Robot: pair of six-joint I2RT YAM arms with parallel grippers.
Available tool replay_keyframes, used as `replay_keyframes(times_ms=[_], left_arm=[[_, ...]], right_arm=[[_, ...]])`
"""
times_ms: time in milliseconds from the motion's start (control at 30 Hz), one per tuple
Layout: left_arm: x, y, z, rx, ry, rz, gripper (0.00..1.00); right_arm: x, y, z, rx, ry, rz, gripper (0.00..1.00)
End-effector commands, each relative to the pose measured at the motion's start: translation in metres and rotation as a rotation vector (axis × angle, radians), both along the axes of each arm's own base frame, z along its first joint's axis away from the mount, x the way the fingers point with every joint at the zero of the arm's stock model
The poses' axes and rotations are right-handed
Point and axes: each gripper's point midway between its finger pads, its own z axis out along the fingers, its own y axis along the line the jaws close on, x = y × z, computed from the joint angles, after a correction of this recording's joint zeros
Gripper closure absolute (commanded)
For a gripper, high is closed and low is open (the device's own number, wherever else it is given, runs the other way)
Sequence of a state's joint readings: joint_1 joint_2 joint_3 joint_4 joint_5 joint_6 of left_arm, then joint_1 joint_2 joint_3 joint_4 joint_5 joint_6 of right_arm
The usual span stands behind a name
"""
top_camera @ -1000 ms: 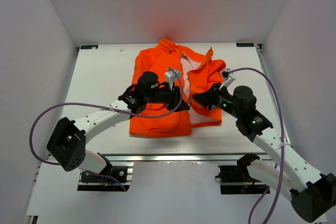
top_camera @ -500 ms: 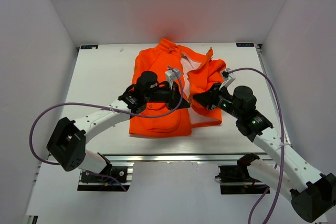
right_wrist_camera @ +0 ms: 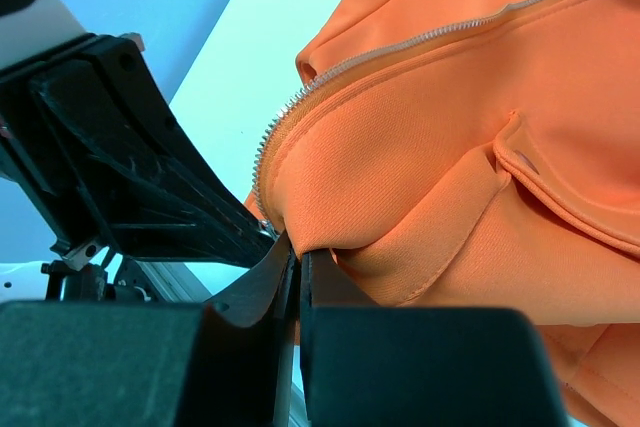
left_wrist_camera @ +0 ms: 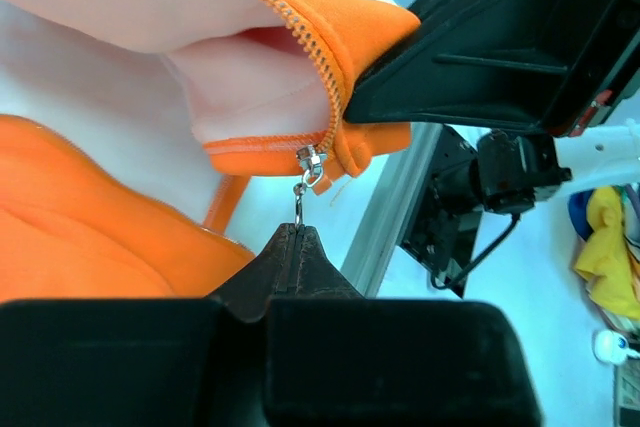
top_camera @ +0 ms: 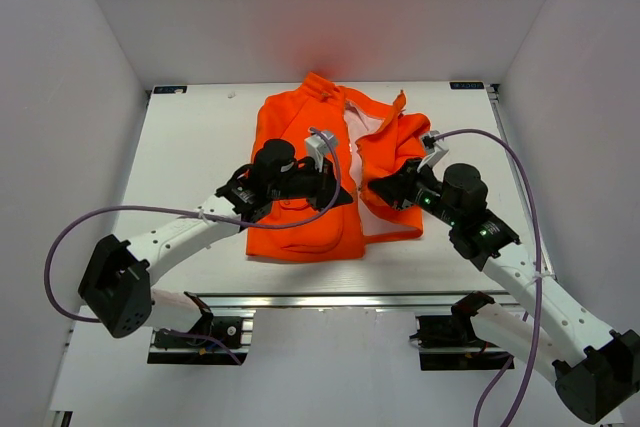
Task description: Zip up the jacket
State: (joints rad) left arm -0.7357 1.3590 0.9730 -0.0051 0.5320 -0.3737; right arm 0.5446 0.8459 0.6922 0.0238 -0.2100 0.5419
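The orange jacket (top_camera: 300, 227) lies open on the table, its pale lining (top_camera: 365, 127) showing between the two front panels. My left gripper (top_camera: 343, 197) is at the lower end of the opening. In the left wrist view it (left_wrist_camera: 298, 232) is shut on the metal zipper pull (left_wrist_camera: 298, 205), which hangs from the slider (left_wrist_camera: 311, 161) at the bottom corner of the right panel. My right gripper (top_camera: 366, 190) faces it, almost touching. In the right wrist view it (right_wrist_camera: 298, 257) is shut on the orange hem corner (right_wrist_camera: 330, 237), just below the zipper teeth (right_wrist_camera: 268, 152).
The white table (top_camera: 200, 117) is enclosed by white walls at left, right and back. An aluminium rail (top_camera: 330, 299) runs along the near edge. The jacket's thin orange hem edge shows below the right panel. Purple cables loop beside both arms.
My left arm has shifted slightly left and toward the near edge, drawing its gripper a little away from the right gripper with the pull in it. The right arm has held still.
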Motion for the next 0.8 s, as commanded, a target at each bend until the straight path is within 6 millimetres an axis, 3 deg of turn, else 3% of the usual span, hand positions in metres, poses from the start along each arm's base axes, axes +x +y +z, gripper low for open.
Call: replay_keyframes(times_ms=[0,233,467,600,767], left_arm=[[0.007,0.011,0.011,0.020,-0.049,0.062,1.00],[0.004,-0.005,0.029,-0.032,-0.062,-0.026,1.00],[-0.006,-0.003,0.053,-0.086,-0.103,-0.052,1.00],[-0.009,0.003,0.041,-0.072,-0.068,-0.026,1.00],[-0.023,0.006,0.006,-0.092,0.045,-0.029,1.00]], right_arm=[[0.006,0.000,0.038,0.037,-0.106,-0.011,1.00],[0.001,0.012,0.036,0.067,-0.095,0.063,1.00],[0.005,0.017,0.039,0.093,-0.119,0.069,1.00],[0.006,0.020,0.047,0.137,-0.138,0.079,1.00],[0.015,0.012,0.072,0.165,-0.203,0.009,1.00]])
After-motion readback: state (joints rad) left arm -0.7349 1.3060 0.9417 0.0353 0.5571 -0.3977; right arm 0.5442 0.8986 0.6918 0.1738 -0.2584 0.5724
